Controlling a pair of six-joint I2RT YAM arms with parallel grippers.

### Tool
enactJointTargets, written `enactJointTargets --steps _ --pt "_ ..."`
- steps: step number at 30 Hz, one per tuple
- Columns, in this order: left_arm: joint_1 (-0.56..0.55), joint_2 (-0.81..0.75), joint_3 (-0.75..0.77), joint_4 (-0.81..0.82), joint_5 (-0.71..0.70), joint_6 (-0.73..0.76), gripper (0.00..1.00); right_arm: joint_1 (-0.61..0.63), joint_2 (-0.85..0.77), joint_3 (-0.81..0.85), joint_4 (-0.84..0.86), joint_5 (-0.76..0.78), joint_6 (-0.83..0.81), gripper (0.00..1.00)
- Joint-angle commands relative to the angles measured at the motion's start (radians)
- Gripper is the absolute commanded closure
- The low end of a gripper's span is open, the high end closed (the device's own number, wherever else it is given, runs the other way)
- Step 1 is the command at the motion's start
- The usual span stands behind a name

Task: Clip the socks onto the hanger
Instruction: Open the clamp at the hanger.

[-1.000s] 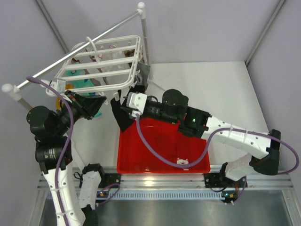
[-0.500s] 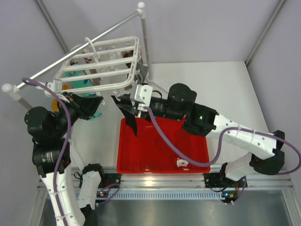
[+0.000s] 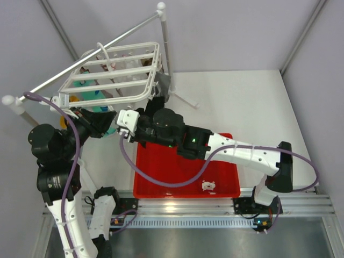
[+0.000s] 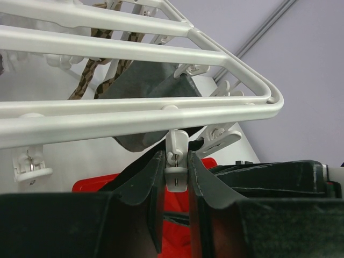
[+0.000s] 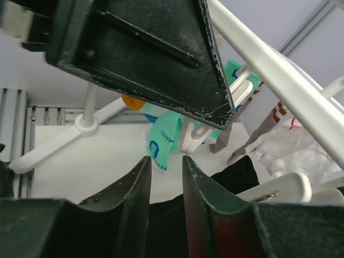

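Left arm: rises from its base at 7 o'clock, wrist aimed toward 1 o'clock. My left gripper (image 4: 176, 161) sits right under the near bar of the hanger (image 4: 161, 113). The fingers are pinched on one white clip (image 4: 177, 141) dangling from that bar, one pad on each side.

Right arm: stretched from its base at 5 o'clock across the red tray (image 3: 228, 180) toward 10 o'clock, forearm high over the tray. My right gripper (image 5: 165, 160) is just beside the left one, below the hanger's near edge. The fingers are almost together. The black sock (image 5: 239, 172) fills the gap low down and spills out toward 3 o'clock, so I read it as clamped. A teal sock (image 5: 161, 137) shows through the gap higher up.

Surface: white table (image 3: 242, 107), pale grey walls (image 3: 231, 32), tray at the 6 o'clock edge. The hanger hooks over a metal rail (image 3: 54, 78) at 10–11 o'clock.

Counts:
- 2 arms
- 1 hanger
- 1 rail on 2 white-capped poles (image 3: 7, 100)
- 1 tray
- 1 small white item (image 3: 207, 186) in the tray's near end
- 1 black sock
- 1 clip pinched, several more along the bars
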Motion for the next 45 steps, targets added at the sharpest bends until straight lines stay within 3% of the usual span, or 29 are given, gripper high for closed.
enactJointTargets --steps 1,15,17,22,25,27,32,38,45 --pt "0.002 -0.015 0.014 0.012 -0.01 -0.016 1.0 0.011 0.013 0.086 0.092 0.093 0.013 0.7" --pt "0.002 -0.028 -0.011 0.0 -0.035 -0.011 1.0 0.011 0.06 0.141 0.11 0.093 0.031 0.73" --pt "0.002 -0.028 -0.012 -0.001 -0.025 -0.016 1.0 0.009 0.063 0.141 0.112 0.079 0.033 0.77" --pt "0.002 -0.025 -0.015 -0.001 -0.013 -0.017 1.0 0.008 0.05 0.117 0.119 0.049 0.022 1.0" --pt "0.002 -0.027 -0.009 0.0 -0.016 -0.02 0.87 -0.007 0.036 0.106 0.116 0.011 0.03 1.0" --pt "0.002 -0.027 0.0 -0.012 -0.022 -0.022 0.7 -0.023 0.025 0.105 0.099 -0.025 0.066 1.0" --pt "0.002 -0.038 0.018 -0.015 -0.051 -0.008 0.57 -0.072 0.001 0.097 0.049 -0.18 0.149 1.0" --pt "0.002 -0.048 0.02 0.038 -0.05 -0.016 0.57 -0.109 -0.006 0.1 0.013 -0.312 0.227 1.0" --pt "0.002 -0.042 0.009 0.086 -0.03 -0.02 0.74 -0.164 0.019 0.143 -0.005 -0.467 0.353 1.0"
